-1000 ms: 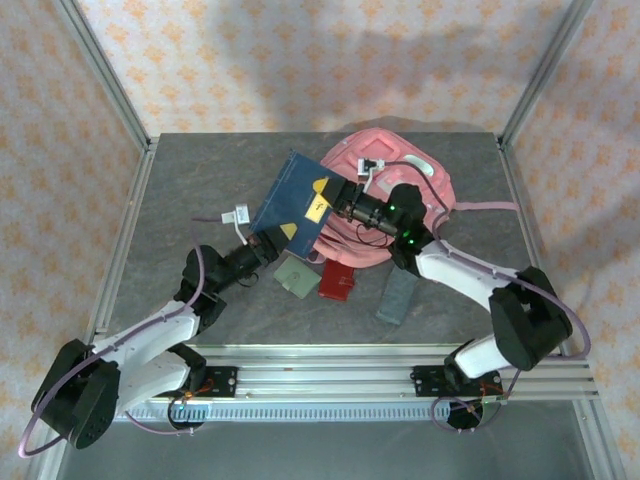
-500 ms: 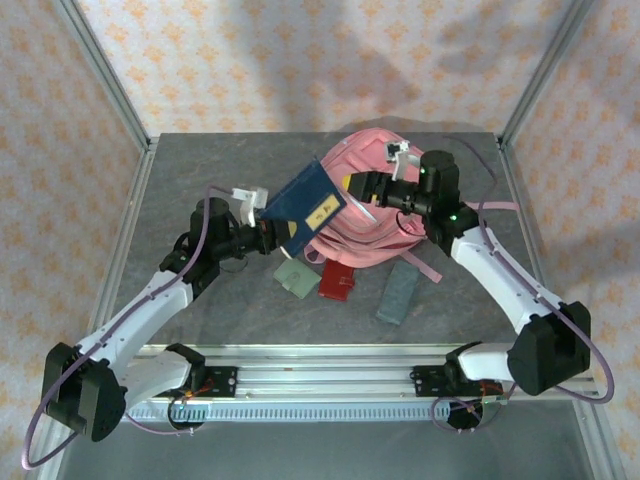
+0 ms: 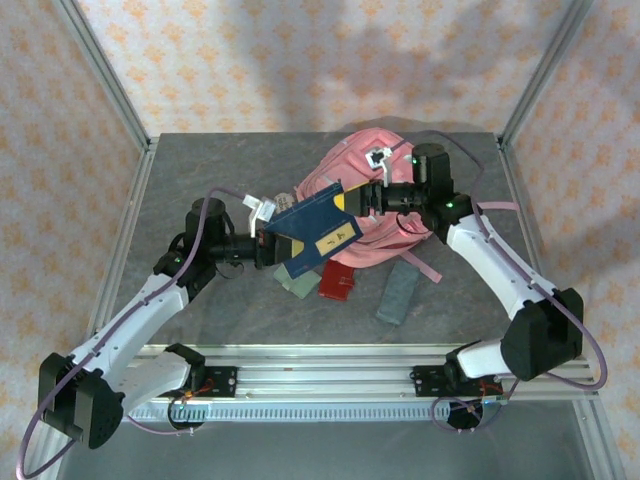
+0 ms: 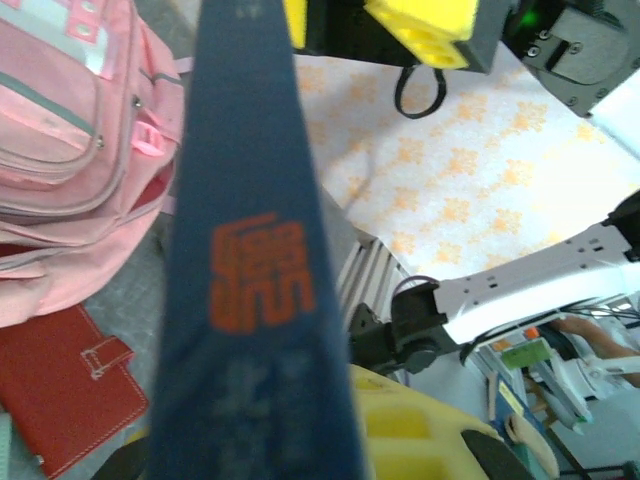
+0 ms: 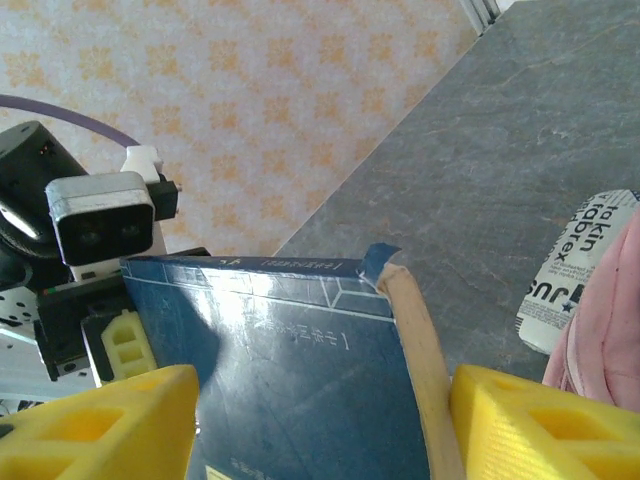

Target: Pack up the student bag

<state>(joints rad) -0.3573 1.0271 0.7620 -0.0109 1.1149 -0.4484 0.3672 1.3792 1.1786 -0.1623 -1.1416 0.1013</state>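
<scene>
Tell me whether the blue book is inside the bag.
Out: the left pincer holds the blue book in the air, beside the student bag.

Book left of student bag; wallet and case before it, on table

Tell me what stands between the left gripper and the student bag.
Only the blue book that the left gripper holds, which juts over the student bag. The open right gripper hovers at the book's far edge.

Left gripper clamping book, right gripper parted
</scene>
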